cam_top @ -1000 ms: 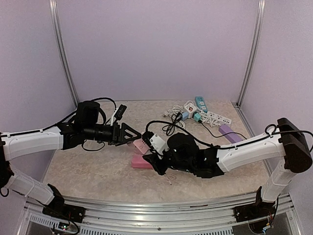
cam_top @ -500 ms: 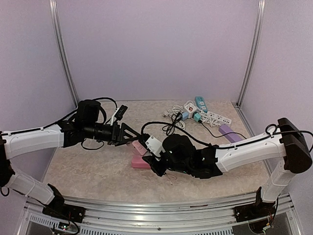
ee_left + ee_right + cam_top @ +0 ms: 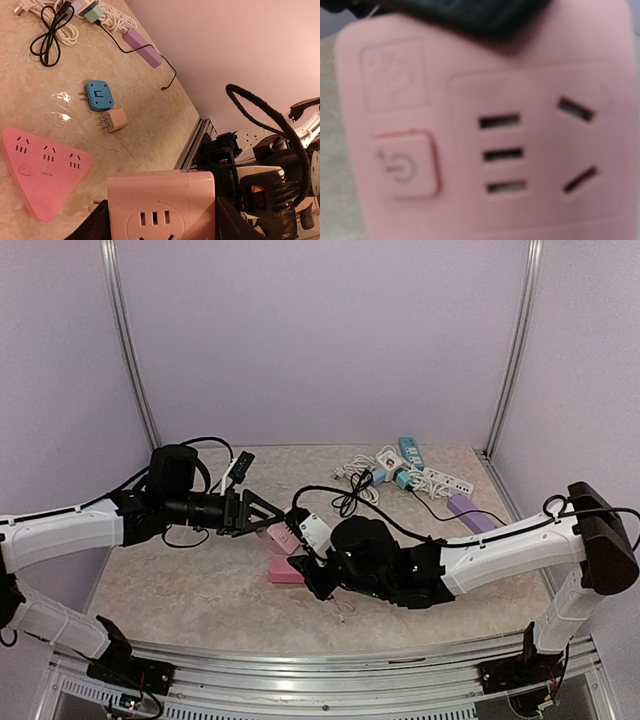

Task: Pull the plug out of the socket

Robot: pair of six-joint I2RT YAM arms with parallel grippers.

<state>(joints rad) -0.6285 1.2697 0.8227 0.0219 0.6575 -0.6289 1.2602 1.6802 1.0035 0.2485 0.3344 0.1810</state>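
Observation:
My left gripper (image 3: pixel 277 527) is shut on a pink cube socket (image 3: pixel 283 538) and holds it well above the table; in the left wrist view the cube (image 3: pixel 160 200) sits between the dark jaws. My right gripper (image 3: pixel 303 565) presses in against the cube from the right. One face of the cube (image 3: pixel 485 140), with a power button and slots, fills the right wrist view and hides my right fingers. A thin metal prong (image 3: pixel 95 202) shows at the cube's lower left. The plug itself is hidden.
A pink triangular socket strip (image 3: pixel 283 573) lies on the table under the cube. A blue adapter (image 3: pixel 98 95) and a beige adapter (image 3: pixel 115 120) lie loose beyond it. White power strips and cables (image 3: pixel 420 475) and a purple strip (image 3: pixel 468 510) sit at the back right.
Both grippers and the cube have hardly moved. The left grip on the cube is unchanged.

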